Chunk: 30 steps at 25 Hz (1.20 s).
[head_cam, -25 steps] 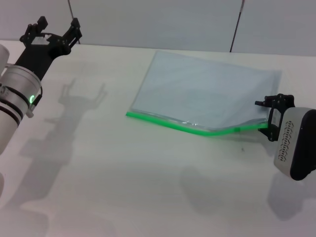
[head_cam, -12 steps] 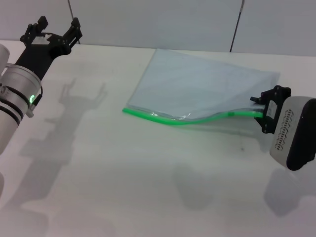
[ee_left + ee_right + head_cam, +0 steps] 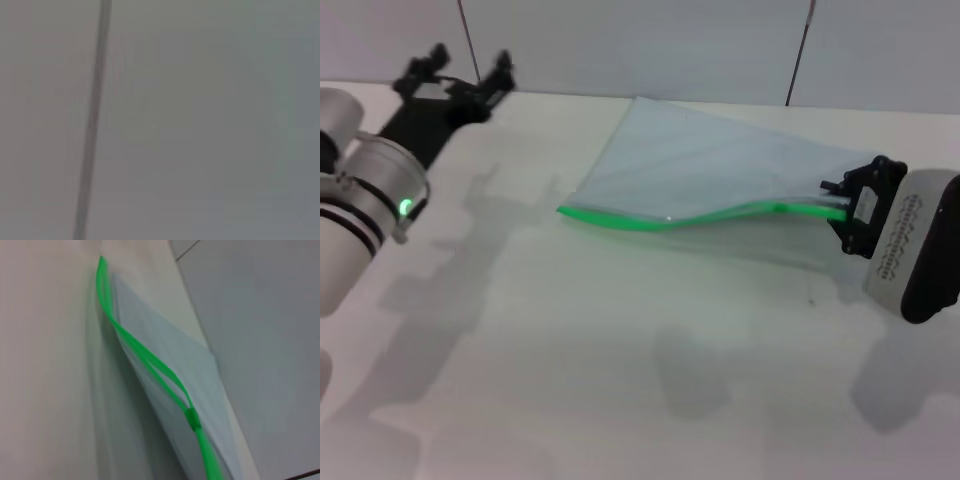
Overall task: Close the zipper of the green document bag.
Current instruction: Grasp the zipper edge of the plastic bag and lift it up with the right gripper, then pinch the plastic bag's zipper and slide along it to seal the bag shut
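Nearest in the head view, bare white table (image 3: 620,400) with soft arm shadows, nothing on it in front of the bag. Right gripper (image 3: 847,212) at the right side, its black fingers clamped on the right end of the zipper (image 3: 690,216), which is lifted off the table there. The green strip sags in a shallow wave from the gripper toward its left end, which lies on the table. Green document bag (image 3: 710,170) sits mid-table, pale translucent, near long edge raised with the zipper, far edge toward the wall (image 3: 650,45). Right wrist view: zipper (image 3: 145,357) split into two green tracks for most of its length, joining at the slider (image 3: 192,419); past the slider a single closed strip. So mostly open. Bag panel (image 3: 170,375) just beside the tracks, table (image 3: 45,365) under it.

Farther back left, left gripper (image 3: 460,80) hovers above the table's far corner, fingers spread, holding nothing, well apart from the bag. Left wrist view shows only plain grey surface with a dark seam (image 3: 92,120).
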### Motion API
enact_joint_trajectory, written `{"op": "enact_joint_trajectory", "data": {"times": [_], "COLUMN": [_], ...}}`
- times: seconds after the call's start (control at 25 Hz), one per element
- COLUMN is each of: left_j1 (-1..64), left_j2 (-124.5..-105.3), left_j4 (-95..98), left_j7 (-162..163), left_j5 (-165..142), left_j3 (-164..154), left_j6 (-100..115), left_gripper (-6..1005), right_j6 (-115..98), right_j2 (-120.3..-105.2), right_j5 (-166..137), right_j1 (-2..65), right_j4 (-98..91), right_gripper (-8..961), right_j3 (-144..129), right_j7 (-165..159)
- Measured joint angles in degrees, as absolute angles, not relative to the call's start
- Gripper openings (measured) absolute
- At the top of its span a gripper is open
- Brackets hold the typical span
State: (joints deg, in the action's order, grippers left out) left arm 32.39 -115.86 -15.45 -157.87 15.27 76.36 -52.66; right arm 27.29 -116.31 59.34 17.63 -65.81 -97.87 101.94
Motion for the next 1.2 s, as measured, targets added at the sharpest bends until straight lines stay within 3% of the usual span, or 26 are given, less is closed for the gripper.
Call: {"op": "enact_joint_trajectory", "data": {"times": [0.32,0.52,0.68,0.84,1.2], "left_j1": [34.9,36.3,36.5,36.4,36.3], "left_j2": [-113.96,-111.16,-110.18,-110.30,-113.04], "left_j4": [-19.7,-25.8,-32.7,-38.4,-41.0], "left_j7": [-147.8,-135.8,-129.2,-128.1,-128.6], "left_j5": [-6.6,-26.0,-39.3,-49.3,-66.1], "left_j3": [73.0,73.1,73.8,75.8,83.3], "left_j6": [-52.5,-53.8,-54.0,-53.4,-52.4], "left_gripper": [883,879,877,875,852], "right_j6": [38.4,41.2,41.2,41.4,41.6], "right_j2": [-116.10,-116.01,-116.00,-116.01,-116.02], "right_j5": [63.8,67.9,68.5,68.6,69.6], "right_j1": [16.7,16.9,17.0,17.6,18.5], "right_j4": [-70.9,-71.0,-70.5,-69.8,-68.8], "right_gripper": [103,89,88,87,84], "right_j3": [-90.4,-87.0,-86.8,-86.8,-86.7], "right_j7": [97.9,98.2,98.2,98.0,97.9]}}
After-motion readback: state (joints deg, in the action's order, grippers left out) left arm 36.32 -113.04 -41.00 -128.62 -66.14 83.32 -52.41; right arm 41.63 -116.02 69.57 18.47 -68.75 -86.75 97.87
